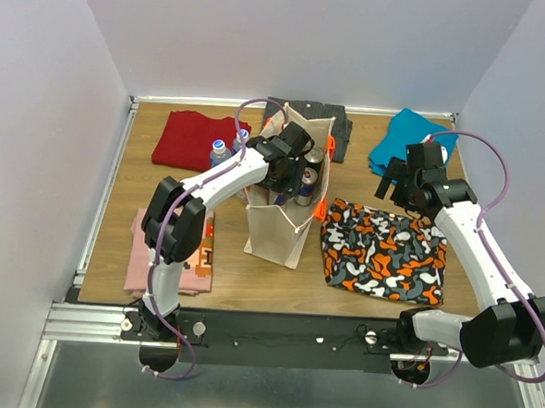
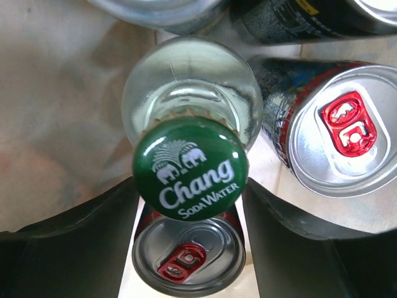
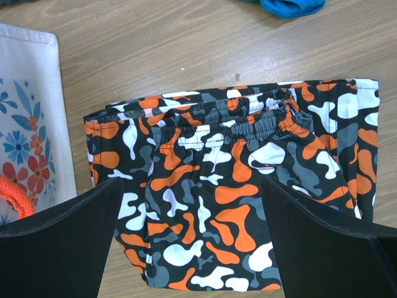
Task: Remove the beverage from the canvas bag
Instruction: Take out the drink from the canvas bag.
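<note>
The beige canvas bag (image 1: 275,232) stands upright mid-table. My left gripper (image 1: 289,163) reaches down into its open top. In the left wrist view a clear glass bottle with a green "Chang Soda Water" cap (image 2: 190,167) stands straight up between my black fingers (image 2: 74,242). The left gripper (image 2: 189,186) is open, its jaws flanking the bottle's top about a cap's width apart. Whether they touch the neck is hidden under the cap. Cans with red tabs (image 2: 338,130) (image 2: 189,254) crowd round the bottle. My right gripper (image 1: 396,184) hovers open to the right of the bag, holding nothing.
Under the right gripper (image 3: 189,186) lie orange, black and white patterned shorts (image 3: 229,174), with the bag's flowered side (image 3: 28,124) to their left. Two capped bottles (image 1: 222,152) stand left of the bag. Red (image 1: 198,139), teal (image 1: 406,143), dark (image 1: 315,114) and pink (image 1: 173,244) folded clothes ring the table.
</note>
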You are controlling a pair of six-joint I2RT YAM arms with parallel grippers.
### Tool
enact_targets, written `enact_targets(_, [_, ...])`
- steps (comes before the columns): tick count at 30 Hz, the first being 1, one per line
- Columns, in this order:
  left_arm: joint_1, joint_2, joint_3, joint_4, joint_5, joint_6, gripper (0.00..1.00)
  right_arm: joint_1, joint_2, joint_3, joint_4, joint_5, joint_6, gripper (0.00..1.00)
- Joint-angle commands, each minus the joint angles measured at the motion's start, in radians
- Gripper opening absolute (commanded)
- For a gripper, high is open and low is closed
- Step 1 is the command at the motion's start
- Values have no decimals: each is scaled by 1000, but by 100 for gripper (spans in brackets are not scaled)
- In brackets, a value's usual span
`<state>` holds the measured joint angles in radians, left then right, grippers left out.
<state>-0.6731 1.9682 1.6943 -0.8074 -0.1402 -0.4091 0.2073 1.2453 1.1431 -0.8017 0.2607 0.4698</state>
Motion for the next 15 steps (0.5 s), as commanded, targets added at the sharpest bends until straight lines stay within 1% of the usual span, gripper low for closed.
enact_targets(1, [10,-5,35,2,21,-2,74,-8,9,9,9,20,-14,100])
enact_targets(3, [14,-12,25,5,22,0,72,-8,11,10,9,23,-14,100])
enact_targets(4, [15,-17,19,7,25,3,67,-8,9,9,9,22,-14,100])
enact_targets(5, [15,-20,16,7,27,3,66,-9,9,9,10,20,-13,100])
enact_targets(9, [15,-34,-4,10,31,3,65,-8,8,4,12,20,-13,100])
enact_targets(10, [15,-34,-10,10,31,3,63,-8,8,4,12,18,-13,100])
enact_targets(13, [15,-42,-22,10,31,3,61,-8,8,6,13,18,-14,100])
enact_targets(15, [15,-48,-30,14,31,3,56,-8,9,7,13,18,-14,100])
